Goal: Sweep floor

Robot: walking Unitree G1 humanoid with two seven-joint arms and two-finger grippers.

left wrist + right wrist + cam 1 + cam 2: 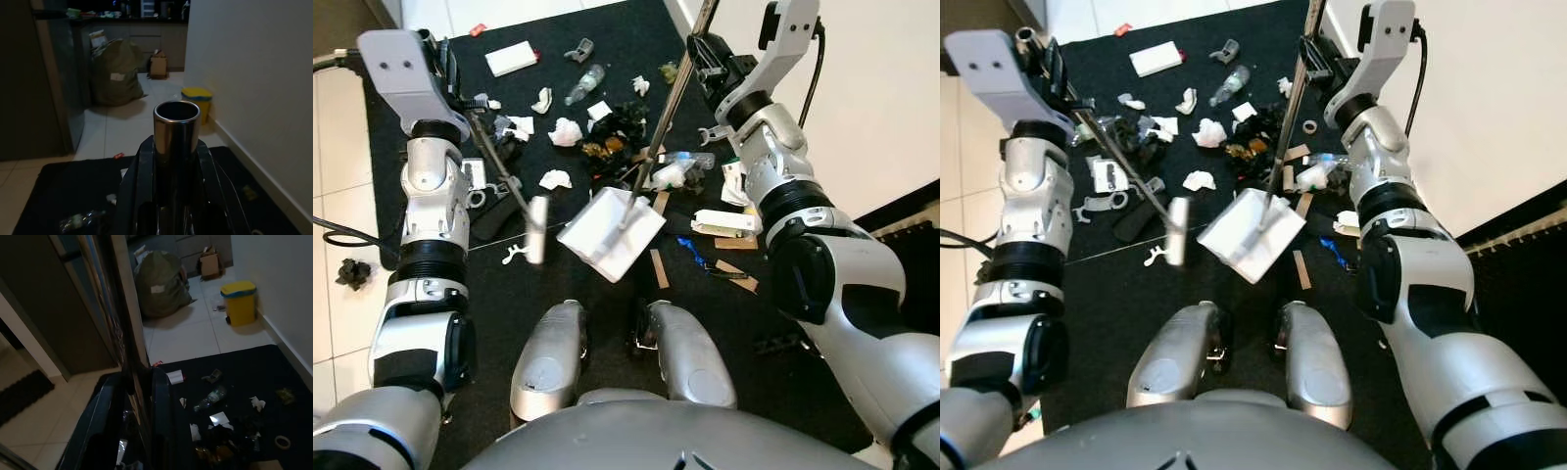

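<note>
My left gripper (438,61) is at the upper left, shut on the metal handle (176,128) of a small broom. The broom's shaft slants down to its pale head (537,230) over the black mat (421,343). At the upper right, my right gripper (707,57) is shut on the long pole (671,98) of a white dustpan (612,233). The dustpan lies on the mat just right of the broom head. Beyond them is scattered litter: crumpled paper (565,131), a plastic bottle (585,84), a white box (511,58), dark scraps (617,132) and cardboard strips (659,268).
My two silver legs (548,357) stand on the mat below the dustpan. A white wall (871,78) runs along the right. Pale tiles (337,186) with a small black object (352,272) lie left. Farther off stand a yellow bin (238,301) and a green sack (161,284).
</note>
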